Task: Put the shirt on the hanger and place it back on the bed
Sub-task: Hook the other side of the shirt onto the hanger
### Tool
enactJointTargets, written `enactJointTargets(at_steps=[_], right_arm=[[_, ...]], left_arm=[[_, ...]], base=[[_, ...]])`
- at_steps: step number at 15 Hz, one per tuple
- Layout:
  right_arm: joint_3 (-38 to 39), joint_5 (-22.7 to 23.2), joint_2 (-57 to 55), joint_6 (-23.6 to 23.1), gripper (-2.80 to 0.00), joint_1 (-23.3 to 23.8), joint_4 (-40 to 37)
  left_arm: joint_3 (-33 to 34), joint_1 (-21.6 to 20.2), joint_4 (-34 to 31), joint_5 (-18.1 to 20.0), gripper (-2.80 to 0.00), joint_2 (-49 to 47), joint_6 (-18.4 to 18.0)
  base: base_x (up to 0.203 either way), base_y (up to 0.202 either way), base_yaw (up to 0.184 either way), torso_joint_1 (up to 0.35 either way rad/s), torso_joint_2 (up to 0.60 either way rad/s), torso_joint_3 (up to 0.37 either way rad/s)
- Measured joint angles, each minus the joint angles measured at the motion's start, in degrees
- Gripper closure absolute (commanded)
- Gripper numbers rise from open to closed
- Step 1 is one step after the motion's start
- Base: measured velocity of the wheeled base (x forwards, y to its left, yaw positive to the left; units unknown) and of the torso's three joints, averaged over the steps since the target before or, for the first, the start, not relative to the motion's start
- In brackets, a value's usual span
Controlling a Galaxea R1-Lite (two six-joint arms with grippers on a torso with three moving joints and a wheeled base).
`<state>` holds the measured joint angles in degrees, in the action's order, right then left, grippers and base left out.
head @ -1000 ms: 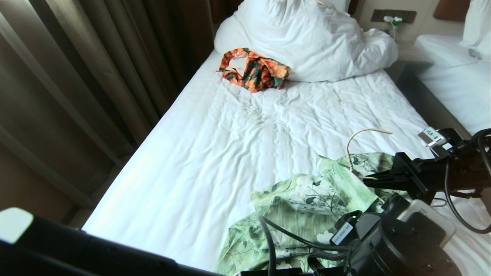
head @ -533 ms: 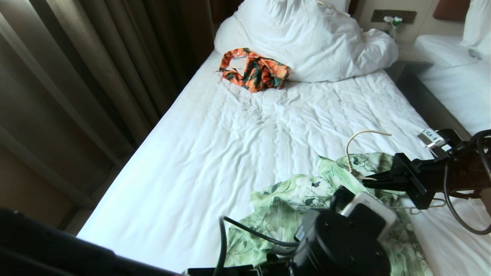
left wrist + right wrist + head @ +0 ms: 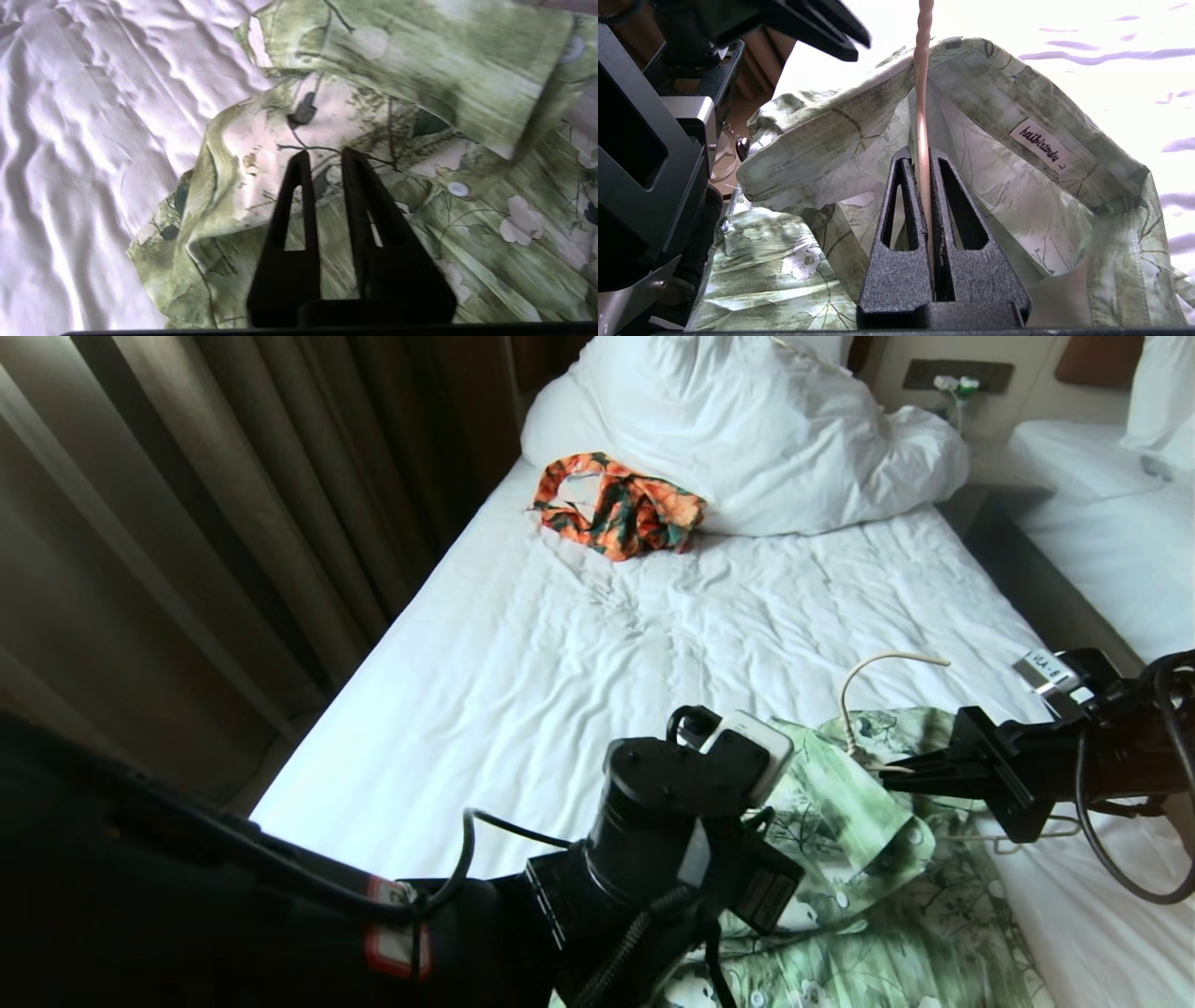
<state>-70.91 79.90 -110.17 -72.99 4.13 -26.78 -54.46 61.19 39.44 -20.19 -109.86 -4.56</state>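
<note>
- Up front, head view: the shirt (image 3: 868,859) lies rumpled on the bed (image 3: 560,653), near right; the hanger (image 3: 873,686) hook rises from its collar.
- Left wrist view: the left gripper (image 3: 323,156) hovers over cloth, fingers narrowly parted, grasping nothing.
- Right wrist view: the right gripper (image 3: 923,156) is clamped on the hanger's neck.

- Left arm (image 3: 653,840) swings across from the lower right corner of the head view to the lower middle, now stretched over the left part of the shirt (image 3: 868,859).
- Its dark upper arm fills more of the lower left than before.
- Left gripper (image 3: 324,158) has narrowed from wide open; only a slim gap shows between the fingers, tips over the shirt fabric, grip on cloth not clear.
- Shirt is rearranged: the left front panel that lay bunched a second ago is now partly hidden under the arm, and more of the lower right front with its buttons is exposed.
</note>
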Motion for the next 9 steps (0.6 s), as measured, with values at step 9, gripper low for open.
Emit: enactJointTargets(at_steps=[9], right_arm=[[-0.6, 0.0, -1.7, 0.3, 0.0, -0.4, 2.5]], left_arm=[[0.3, -8.4, 5.2, 21.0, -2.8, -1.3, -4.3]], base=[[0.0, 0.0, 0.0, 0.0, 0.0, 0.0]])
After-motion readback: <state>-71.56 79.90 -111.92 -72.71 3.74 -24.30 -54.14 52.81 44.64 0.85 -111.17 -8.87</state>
